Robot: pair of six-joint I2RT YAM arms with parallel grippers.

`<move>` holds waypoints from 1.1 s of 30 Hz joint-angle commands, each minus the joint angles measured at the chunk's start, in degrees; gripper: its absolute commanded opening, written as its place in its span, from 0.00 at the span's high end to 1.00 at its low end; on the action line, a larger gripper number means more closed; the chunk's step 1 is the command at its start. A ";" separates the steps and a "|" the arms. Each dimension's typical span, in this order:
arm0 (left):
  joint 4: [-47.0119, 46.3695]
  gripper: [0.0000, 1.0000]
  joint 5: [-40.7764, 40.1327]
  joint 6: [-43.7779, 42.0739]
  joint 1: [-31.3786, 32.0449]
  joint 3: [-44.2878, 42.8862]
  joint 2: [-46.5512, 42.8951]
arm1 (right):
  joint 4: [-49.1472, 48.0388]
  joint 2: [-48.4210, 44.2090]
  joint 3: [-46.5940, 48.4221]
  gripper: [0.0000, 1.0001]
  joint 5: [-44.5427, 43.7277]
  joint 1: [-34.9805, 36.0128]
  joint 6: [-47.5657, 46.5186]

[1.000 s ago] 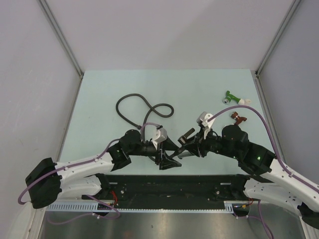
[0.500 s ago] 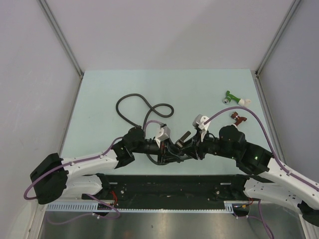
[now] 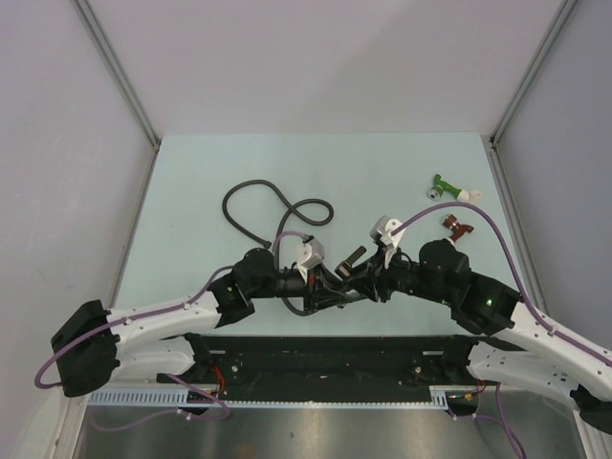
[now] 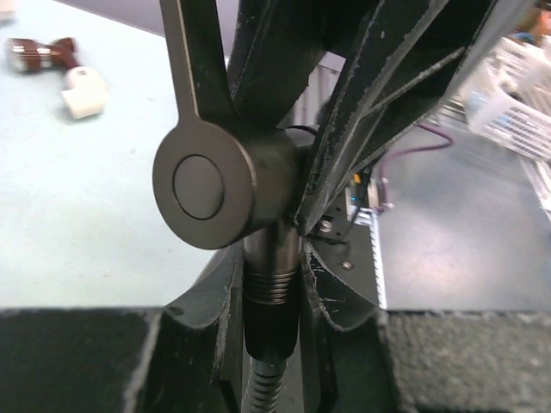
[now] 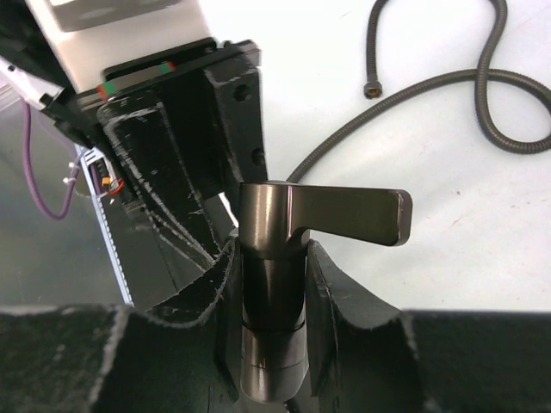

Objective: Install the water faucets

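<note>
The water faucet (image 5: 271, 258), dark grey-brown metal, is held above the table between both arms. My right gripper (image 5: 273, 288) is shut on its round body, with the flat lever (image 5: 353, 215) sticking out to the right. In the left wrist view the faucet's round cap (image 4: 202, 185) faces the camera. Below it a threaded stub meets the black end sleeve of the hose (image 4: 271, 305). My left gripper (image 4: 271, 284) is shut on that sleeve. From above, the left gripper (image 3: 320, 287) and right gripper (image 3: 368, 279) meet at the faucet (image 3: 356, 256).
The black flexible hose (image 3: 277, 206) lies coiled on the table behind the grippers, its loose end (image 5: 372, 88) free. A green fitting (image 3: 445, 188) and a dark-red fitting (image 3: 457, 227) lie at the right. The table's near edge is just in front of both wrists.
My left gripper has moved right and up to the faucet and closed on the hose's end sleeve. The right gripper has kept its hold and shifted slightly left.
</note>
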State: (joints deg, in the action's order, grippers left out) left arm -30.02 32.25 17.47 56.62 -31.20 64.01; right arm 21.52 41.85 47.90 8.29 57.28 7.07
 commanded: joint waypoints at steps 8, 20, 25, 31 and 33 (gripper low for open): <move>12.71 1.00 -58.90 -10.70 16.92 -6.76 -3.28 | -5.08 3.86 1.06 1.00 -10.31 0.73 6.20; 8.14 1.00 -95.17 -25.27 29.33 -15.90 13.94 | -5.35 6.23 1.06 1.00 -14.71 1.43 9.54; 3.31 1.00 -99.13 -30.92 31.62 -18.37 19.83 | -5.35 6.41 1.14 1.00 -15.59 2.14 9.72; 1.19 0.94 -98.17 -32.06 32.06 -17.06 18.18 | -4.38 4.74 0.97 1.00 -16.91 2.14 9.19; 1.02 0.79 -97.56 -31.89 32.06 -16.44 17.03 | -4.21 3.95 0.97 1.00 -17.17 2.14 8.84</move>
State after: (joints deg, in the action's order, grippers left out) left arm -22.39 -63.11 -12.73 88.33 -45.89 83.99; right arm 20.99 47.77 47.88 -8.56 58.65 15.03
